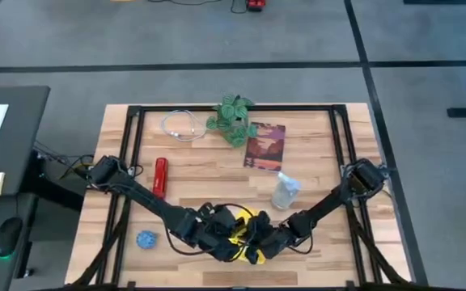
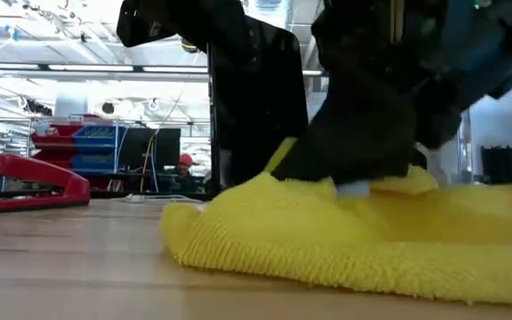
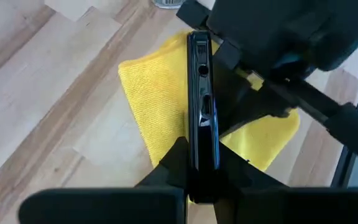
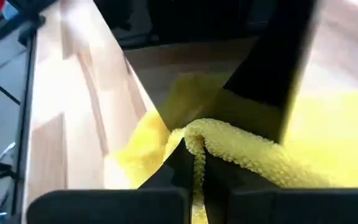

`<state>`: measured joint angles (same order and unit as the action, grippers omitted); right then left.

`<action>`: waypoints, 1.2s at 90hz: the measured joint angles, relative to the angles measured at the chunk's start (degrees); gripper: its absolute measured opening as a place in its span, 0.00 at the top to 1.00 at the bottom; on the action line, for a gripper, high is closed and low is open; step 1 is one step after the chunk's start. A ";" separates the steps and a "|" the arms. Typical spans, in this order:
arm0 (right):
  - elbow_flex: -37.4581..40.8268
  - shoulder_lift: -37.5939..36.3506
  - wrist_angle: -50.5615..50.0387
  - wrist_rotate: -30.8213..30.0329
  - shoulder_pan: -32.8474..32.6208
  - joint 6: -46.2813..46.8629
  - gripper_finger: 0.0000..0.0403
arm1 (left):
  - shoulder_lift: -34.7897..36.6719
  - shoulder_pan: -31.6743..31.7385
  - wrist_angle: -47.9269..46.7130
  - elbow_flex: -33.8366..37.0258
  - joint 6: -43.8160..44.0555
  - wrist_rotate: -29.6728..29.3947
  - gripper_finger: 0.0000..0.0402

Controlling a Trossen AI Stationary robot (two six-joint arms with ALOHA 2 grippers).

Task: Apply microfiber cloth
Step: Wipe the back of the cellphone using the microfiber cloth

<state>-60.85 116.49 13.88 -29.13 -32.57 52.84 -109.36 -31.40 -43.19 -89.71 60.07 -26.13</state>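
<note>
The yellow cloth [image 1: 240, 229] lies near the tabletop's [image 1: 201, 174] front edge; the right hand [image 4: 194, 163] pinches a fold of it, the left hand [image 3: 201, 163] grips a phone [image 3: 202, 106] edge-up above it.

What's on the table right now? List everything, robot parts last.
cloth: one, yellow, near front edge at centre, between both hands
phone: one, black, held on edge over the cloth
stapler: one, red, left of centre
ball: one, blue, front left
cable: one, white, coiled, back left
plant: one, green, back centre
book: one, dark red, right of the plant
bottle: one, clear, right of centre
table: one, light wood
left hand: shut on the phone
right hand: shut on a fold of the cloth
</note>
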 joint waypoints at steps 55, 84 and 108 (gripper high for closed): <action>0.03 -1.02 -2.63 -3.19 -0.49 5.02 1.00 | -0.04 0.00 0.04 0.00 0.36 0.23 0.97; 0.03 -2.17 -16.40 -3.31 -6.41 19.47 1.00 | -0.04 -0.22 -1.08 -0.02 1.15 0.56 0.97; 0.17 -4.82 -7.36 -1.43 -8.62 6.28 1.00 | -0.02 -0.20 -1.74 -0.04 4.30 0.25 0.97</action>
<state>-60.69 111.67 6.52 -30.56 -41.19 59.13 -109.38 -31.59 -44.93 -89.76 64.37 -25.88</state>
